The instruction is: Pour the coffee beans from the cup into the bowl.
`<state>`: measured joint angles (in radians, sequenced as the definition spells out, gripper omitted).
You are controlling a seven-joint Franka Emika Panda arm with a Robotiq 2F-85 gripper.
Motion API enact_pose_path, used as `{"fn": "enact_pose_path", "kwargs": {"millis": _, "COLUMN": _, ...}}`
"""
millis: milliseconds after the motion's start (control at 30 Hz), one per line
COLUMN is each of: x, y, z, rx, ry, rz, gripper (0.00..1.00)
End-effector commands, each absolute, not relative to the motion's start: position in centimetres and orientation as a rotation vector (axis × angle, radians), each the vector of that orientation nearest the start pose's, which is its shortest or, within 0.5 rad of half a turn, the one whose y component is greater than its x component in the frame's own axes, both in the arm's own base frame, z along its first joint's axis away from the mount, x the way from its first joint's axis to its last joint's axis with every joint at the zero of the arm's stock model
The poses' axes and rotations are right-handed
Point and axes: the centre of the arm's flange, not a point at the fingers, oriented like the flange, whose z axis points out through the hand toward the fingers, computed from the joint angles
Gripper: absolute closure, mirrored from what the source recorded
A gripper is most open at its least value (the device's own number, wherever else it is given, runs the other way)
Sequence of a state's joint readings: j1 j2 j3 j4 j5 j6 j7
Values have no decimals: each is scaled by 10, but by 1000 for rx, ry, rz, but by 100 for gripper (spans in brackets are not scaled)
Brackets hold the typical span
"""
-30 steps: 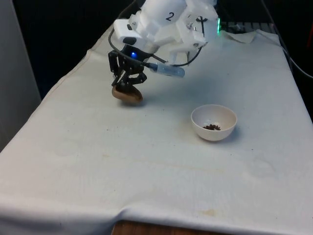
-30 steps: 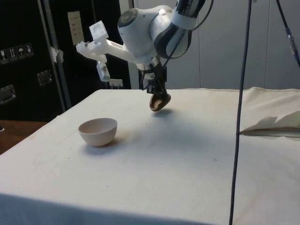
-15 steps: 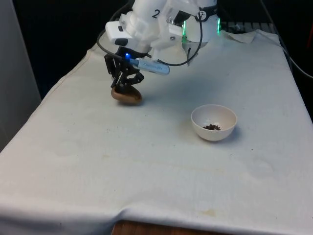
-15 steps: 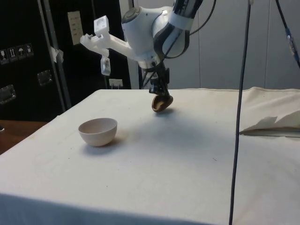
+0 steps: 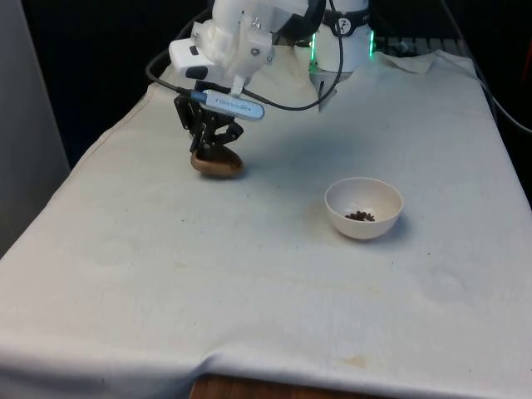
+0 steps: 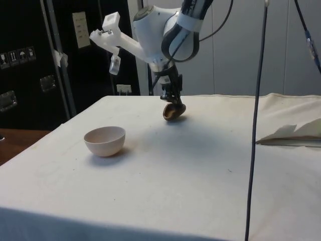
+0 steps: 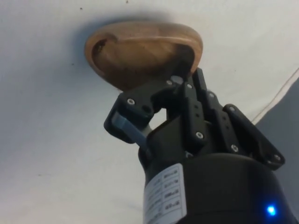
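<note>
I have the gripper over the far left part of the counter in the front view, with its jaws pinching the rim of the wooden cup. From the wrist view I can see one finger outside the cup wall and the other reaching inside it, so the jaws are pressed onto the wood. The cup is brown, tipped well over on its side, and hangs low above the white cloth; from the side view the cup looks to be touching the cloth or just over it, and I cannot tell which. I see no beans inside its hollow in the wrist view.

The white bowl stands upright on the counter, well apart from the cup, nearer to me and towards the front view's right. A small heap of dark coffee beans lies in its bottom. In the side view the bowl sits to the left of the gripper, on the near side of it.
</note>
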<state>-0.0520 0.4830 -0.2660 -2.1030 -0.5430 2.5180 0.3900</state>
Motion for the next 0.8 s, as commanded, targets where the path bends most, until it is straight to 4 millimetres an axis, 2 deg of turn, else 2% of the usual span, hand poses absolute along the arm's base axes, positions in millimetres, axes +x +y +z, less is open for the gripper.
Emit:
{"fn": "enact_pose_path", "kwargs": {"millis": 0, "x": 546, "y": -173, "z": 187, "rx": -3523, "ry": 385, "rz": 91, "gripper": 100}}
{"fn": "enact_pose_path", "kwargs": {"millis": 433, "x": 552, "y": -167, "z": 191, "rx": -3481, "ry": 358, "rz": 43, "gripper": 100}}
{"fn": "enact_pose_path", "kwargs": {"millis": 767, "x": 554, "y": -170, "z": 191, "rx": -3442, "ry": 340, "rz": 16, "gripper": 100}}
